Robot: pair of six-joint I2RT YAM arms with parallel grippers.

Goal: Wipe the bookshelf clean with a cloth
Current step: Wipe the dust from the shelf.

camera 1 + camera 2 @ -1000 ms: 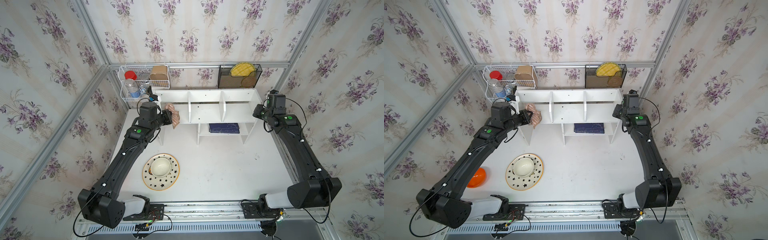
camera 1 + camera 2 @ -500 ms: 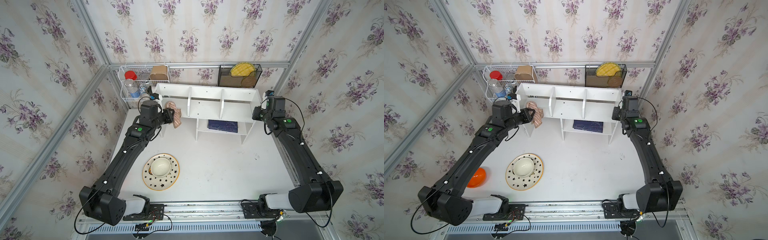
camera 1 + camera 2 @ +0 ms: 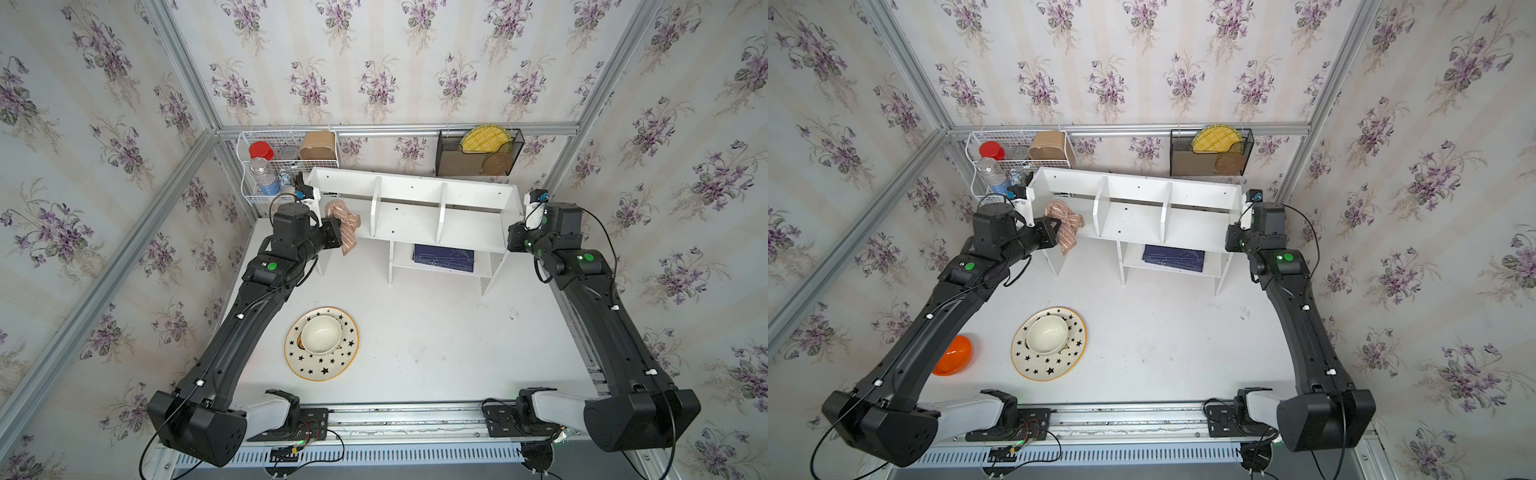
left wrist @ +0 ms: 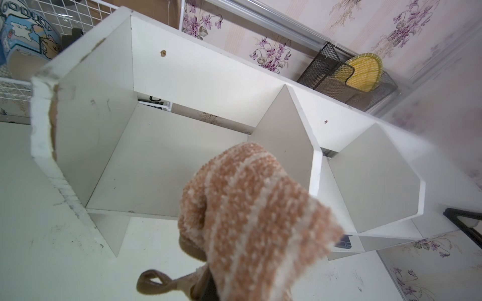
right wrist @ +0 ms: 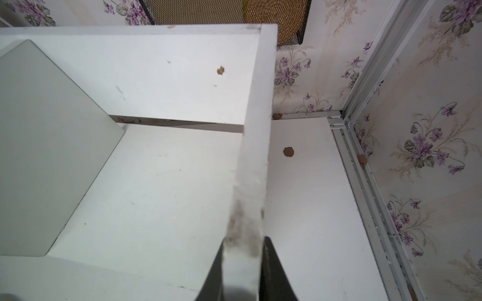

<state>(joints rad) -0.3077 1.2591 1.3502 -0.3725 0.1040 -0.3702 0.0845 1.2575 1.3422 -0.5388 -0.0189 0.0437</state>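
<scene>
Running left-right, bookshelf (image 3: 411, 216) is clamped by right end effector (image 5: 243, 273); left end effector (image 3: 337, 231) pinches cloth (image 4: 255, 216).

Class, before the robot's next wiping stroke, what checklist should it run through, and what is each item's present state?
1. Left gripper grips cloth: ok.
2. Right gripper clamps bookshelf end: ok.
3. Cloth touching end compartment: cannot tell.
4. That compartment free of objects: ok.
5. Book on lower shelf away from cloth: ok.
</scene>
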